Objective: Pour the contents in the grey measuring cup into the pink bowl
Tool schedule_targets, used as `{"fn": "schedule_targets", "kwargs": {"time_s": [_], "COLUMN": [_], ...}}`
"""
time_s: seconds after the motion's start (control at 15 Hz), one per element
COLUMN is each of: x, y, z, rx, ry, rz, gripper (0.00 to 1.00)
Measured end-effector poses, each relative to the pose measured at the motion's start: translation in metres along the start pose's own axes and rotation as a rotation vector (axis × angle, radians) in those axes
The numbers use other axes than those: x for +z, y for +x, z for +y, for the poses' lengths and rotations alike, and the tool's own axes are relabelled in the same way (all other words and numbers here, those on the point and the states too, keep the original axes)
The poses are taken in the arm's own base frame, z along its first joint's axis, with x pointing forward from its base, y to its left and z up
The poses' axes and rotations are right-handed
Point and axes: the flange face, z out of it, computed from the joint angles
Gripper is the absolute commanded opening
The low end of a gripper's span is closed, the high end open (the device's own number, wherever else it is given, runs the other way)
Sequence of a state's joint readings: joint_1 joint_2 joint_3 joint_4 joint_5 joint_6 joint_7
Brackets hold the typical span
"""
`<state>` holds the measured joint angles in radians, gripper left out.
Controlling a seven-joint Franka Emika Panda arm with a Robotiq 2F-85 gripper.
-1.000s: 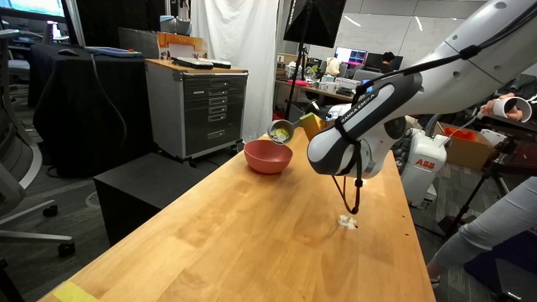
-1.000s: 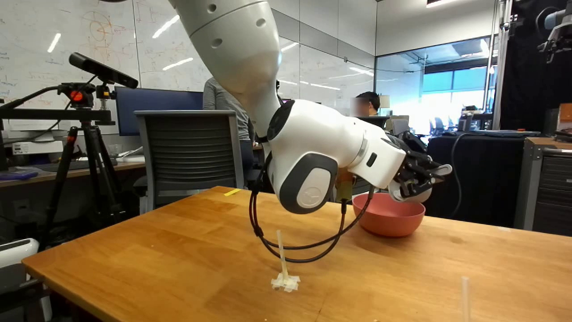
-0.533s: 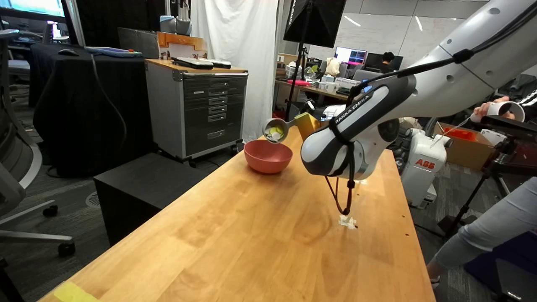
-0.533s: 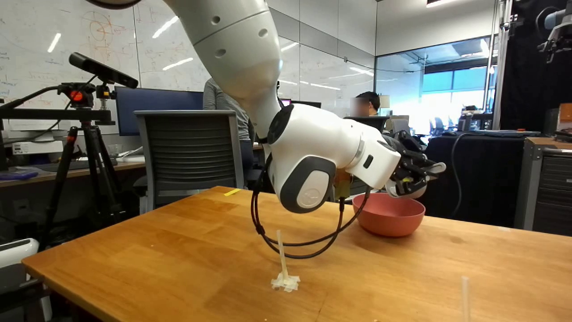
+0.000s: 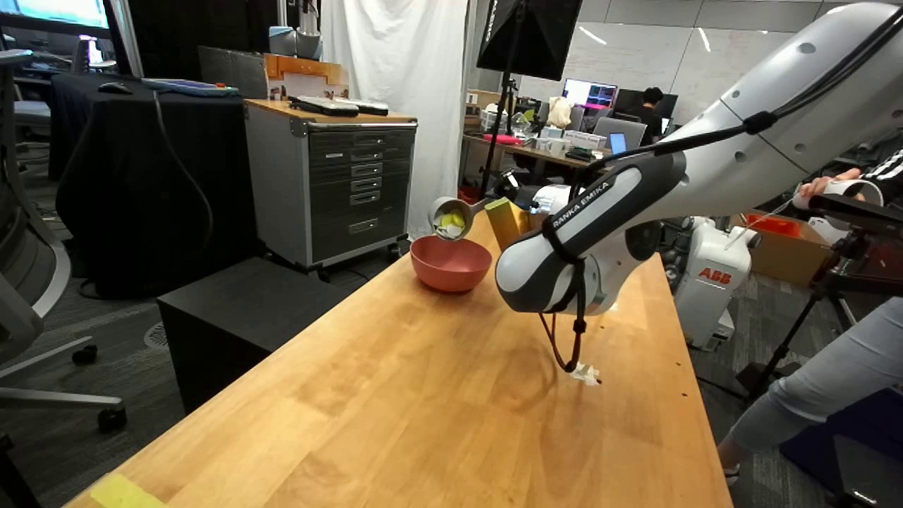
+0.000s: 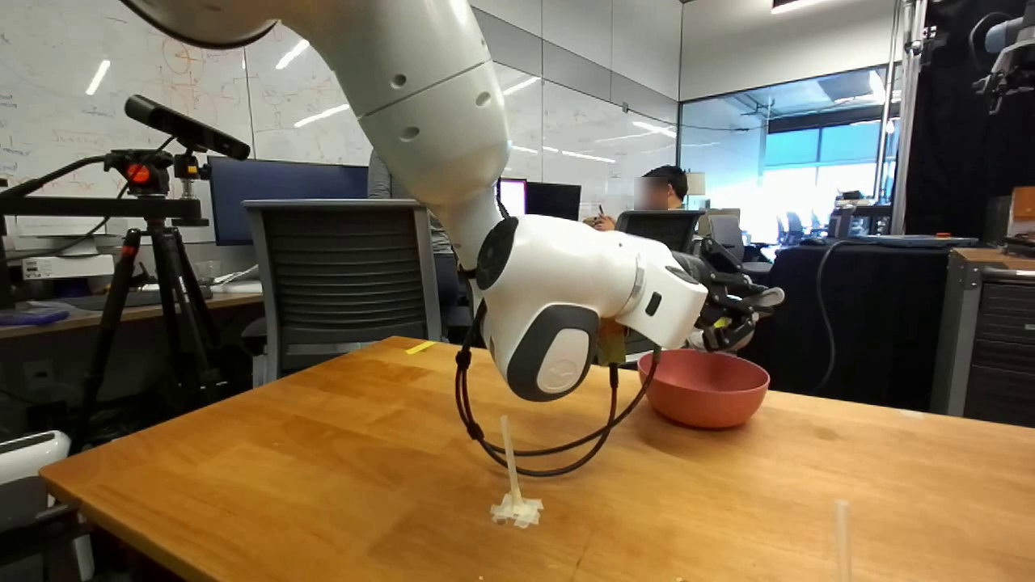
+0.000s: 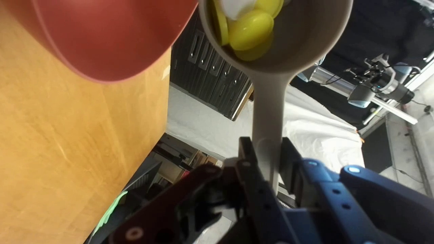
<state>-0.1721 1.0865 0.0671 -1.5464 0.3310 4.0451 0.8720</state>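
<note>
My gripper (image 7: 267, 149) is shut on the handle (image 7: 268, 108) of the grey measuring cup (image 7: 305, 40). In an exterior view the cup (image 5: 438, 209) is tilted on its side, its mouth facing that camera, above the pink bowl (image 5: 451, 267). The contents (image 7: 252, 31), yellow and whitish pieces, lie in the cup and also show there in an exterior view (image 5: 450, 226). The bowl stands on the table and shows in an exterior view (image 6: 705, 398) and at the wrist view's upper left (image 7: 108, 40); its visible inside holds nothing. In an exterior view the gripper (image 6: 740, 314) partly hides the cup.
A yellowish block (image 5: 505, 223) sits on the arm's wrist. Cables (image 6: 550, 471) hang in a loop below the arm. A thin stick (image 6: 510, 461) stands taped to the wooden table (image 6: 340, 453); another clear stick (image 6: 843, 537) is at the front. A black box (image 5: 233, 300) stands beside the table.
The arm has dipped slightly, and the cup has moved sideways above the bowl, leftward in both exterior views. The contents are still in the cup. The bowl has not moved.
</note>
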Motion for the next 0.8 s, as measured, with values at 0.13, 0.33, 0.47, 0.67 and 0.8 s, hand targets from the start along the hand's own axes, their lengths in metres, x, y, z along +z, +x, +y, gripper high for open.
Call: {"fn": "schedule_targets", "kwargs": {"time_s": [0.13,0.33,0.47,0.67,0.8], "x": [0.001,0.002,0.004,0.006,0.006], "y": [-0.001,-0.001,0.0,0.002,0.001], "z": [0.003,0.007,0.01,0.014,0.016], "rx": [-0.01,-0.024,-0.028,-0.033,-0.04], "ry": [0.02,0.049,0.06,0.077,0.094], "rz": [0.004,0.011,0.018,0.029,0.033], "gripper": [0.06,0.06,0.06,0.06,0.06]}}
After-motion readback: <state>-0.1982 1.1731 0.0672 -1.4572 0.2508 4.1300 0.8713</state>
